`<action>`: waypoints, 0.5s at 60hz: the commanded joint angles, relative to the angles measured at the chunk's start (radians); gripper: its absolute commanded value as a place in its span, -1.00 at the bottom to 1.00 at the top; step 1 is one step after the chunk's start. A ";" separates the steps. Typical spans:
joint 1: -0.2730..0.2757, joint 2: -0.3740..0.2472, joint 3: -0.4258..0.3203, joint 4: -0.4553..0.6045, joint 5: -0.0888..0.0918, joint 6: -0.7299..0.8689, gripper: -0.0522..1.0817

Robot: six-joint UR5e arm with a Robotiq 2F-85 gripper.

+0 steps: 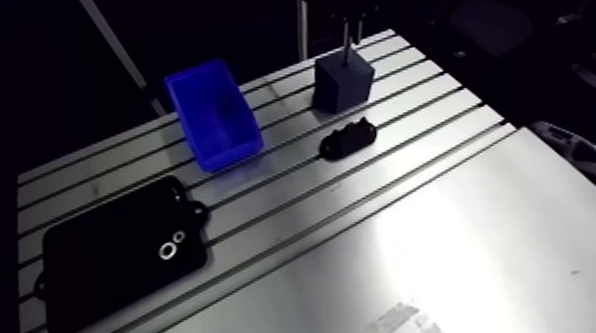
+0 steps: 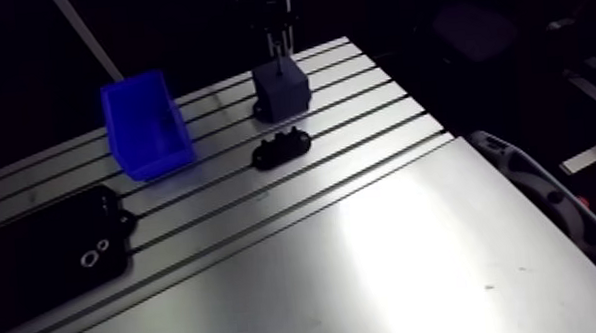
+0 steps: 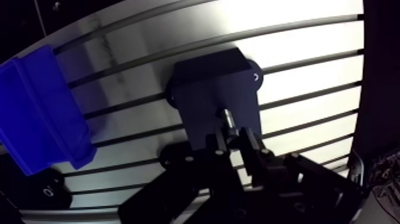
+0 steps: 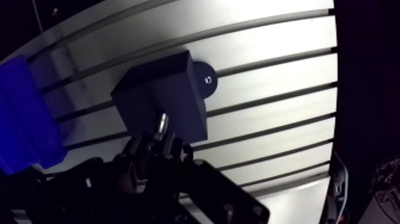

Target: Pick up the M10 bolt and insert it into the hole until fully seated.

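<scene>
A dark blue-grey block [image 1: 342, 81] stands at the far end of the slotted table. My gripper [image 3: 232, 136] hangs right above it and is shut on the M10 bolt [image 3: 227, 119]. The bolt's silver shank points down at the block's top face [image 3: 217, 89]. In the arm view the bolt [image 1: 351, 43] shows as a thin bright rod just over the block. I cannot see the hole in the block's top. The block's base flange with a small screw [image 4: 207, 79] sticks out beside it.
A blue bin [image 1: 212, 114] stands open to the left of the block. A small black fixture [image 1: 346, 138] lies in front of the block. A black plate [image 1: 118, 253] with two small rings [image 1: 168, 252] on it lies at the near left.
</scene>
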 commanded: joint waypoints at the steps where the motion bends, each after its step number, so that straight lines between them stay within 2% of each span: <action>1: 0.000 -0.001 0.002 0.000 0.000 0.000 0.99; 30: 0.000 -0.003 0.010 0.000 0.001 0.000 0.99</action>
